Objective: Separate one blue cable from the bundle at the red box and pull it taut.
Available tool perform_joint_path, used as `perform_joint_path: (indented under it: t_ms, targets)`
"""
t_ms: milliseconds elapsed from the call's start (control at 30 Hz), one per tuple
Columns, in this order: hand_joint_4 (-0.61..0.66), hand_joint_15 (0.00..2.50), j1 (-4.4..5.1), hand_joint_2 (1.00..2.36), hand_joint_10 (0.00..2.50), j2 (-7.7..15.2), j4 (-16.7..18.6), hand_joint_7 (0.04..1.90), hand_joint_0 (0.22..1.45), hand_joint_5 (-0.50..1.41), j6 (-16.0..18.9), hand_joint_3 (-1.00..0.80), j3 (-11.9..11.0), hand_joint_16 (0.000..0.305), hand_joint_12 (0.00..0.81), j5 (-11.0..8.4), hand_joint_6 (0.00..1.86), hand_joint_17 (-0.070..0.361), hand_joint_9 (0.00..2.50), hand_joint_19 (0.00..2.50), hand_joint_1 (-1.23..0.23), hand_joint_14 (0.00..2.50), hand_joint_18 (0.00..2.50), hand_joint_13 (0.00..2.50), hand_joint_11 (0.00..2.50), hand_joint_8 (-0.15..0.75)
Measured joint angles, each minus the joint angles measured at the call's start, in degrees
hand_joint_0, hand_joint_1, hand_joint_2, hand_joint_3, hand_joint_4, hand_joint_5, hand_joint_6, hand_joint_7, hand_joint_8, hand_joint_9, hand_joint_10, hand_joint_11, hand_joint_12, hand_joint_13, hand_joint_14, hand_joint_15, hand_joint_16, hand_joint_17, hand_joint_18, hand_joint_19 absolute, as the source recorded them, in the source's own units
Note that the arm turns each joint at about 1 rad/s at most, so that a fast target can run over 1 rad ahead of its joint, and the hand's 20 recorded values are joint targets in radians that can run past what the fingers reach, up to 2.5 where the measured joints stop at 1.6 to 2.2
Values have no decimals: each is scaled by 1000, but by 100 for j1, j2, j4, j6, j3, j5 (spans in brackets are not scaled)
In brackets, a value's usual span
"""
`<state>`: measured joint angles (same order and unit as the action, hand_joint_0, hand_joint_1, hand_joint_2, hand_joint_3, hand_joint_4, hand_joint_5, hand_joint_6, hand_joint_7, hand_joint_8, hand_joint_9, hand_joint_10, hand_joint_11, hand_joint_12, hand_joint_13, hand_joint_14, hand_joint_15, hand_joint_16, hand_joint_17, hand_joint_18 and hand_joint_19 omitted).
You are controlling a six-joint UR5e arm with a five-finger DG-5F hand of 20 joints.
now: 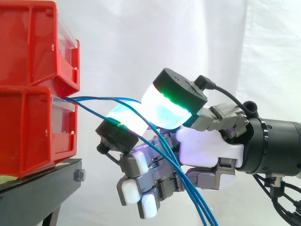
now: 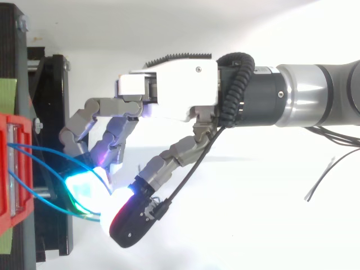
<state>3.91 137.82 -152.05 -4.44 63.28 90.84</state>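
**Side and top views: the hand at the lower red box.** The box stands at the front edge of a black stand, beneath a second red bin.

**Grasp.** The hand is closed in a pinch. Two glowing fingertip pads are pressed together on a blue cable a little way out from the box front, and the other fingers are curled below. The cable runs from the box's front lip to the pads in a shallow arc and is not yet taut. The rest of the bundle trails down across the curled fingers and leaves at the lower edge of the side view. A second strand reaches the lower pad; whether it lies inside the pinch cannot be told.

**Probable risks.**
- (a) Two strands may be caught together, so a pull would tighten both rather than separate one.
- (b) The trailing bundle, draped over the curled fingers, may snag and be dragged along.
- (c) So thin a cable may slide out between the broad pads once tension rises.
- (d) An over-strong pull may shift the box towards the stand's edge.

**Clearance.**
- Away from the box, before the white curtain, the space is open.
- Towards the box, the lower pad is near the box front.
- The stand's corner lies boxward of the curled fingers, at about their height
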Motion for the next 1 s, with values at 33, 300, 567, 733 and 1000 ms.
perform_joint_path:
  t_ms: [33,300,567,733,1000]
  targets:
    - [93,580,-1,1006,21,0,0,1214,703,-147,1,-428,-2,58,460,0,885,131,1065,549,-873,23,937,980,1031,420]
    - [71,615,-21,1011,21,-1,-53,1135,821,-181,12,-367,-2,58,445,3,935,130,1066,529,-971,22,896,999,1074,388]
    - [84,645,-46,1000,21,-1,-154,1118,802,-156,28,-500,-5,53,441,4,942,118,1175,477,-995,24,948,1083,1161,407]
    - [73,672,-72,1000,22,-4,-177,1139,749,-135,33,-500,-8,49,440,37,945,109,1275,487,-1021,26,980,1157,1235,422]
    - [97,714,-102,1000,22,-148,-425,1137,557,-108,1,-500,-10,49,450,144,936,111,1355,533,-992,28,1013,1202,1262,437]
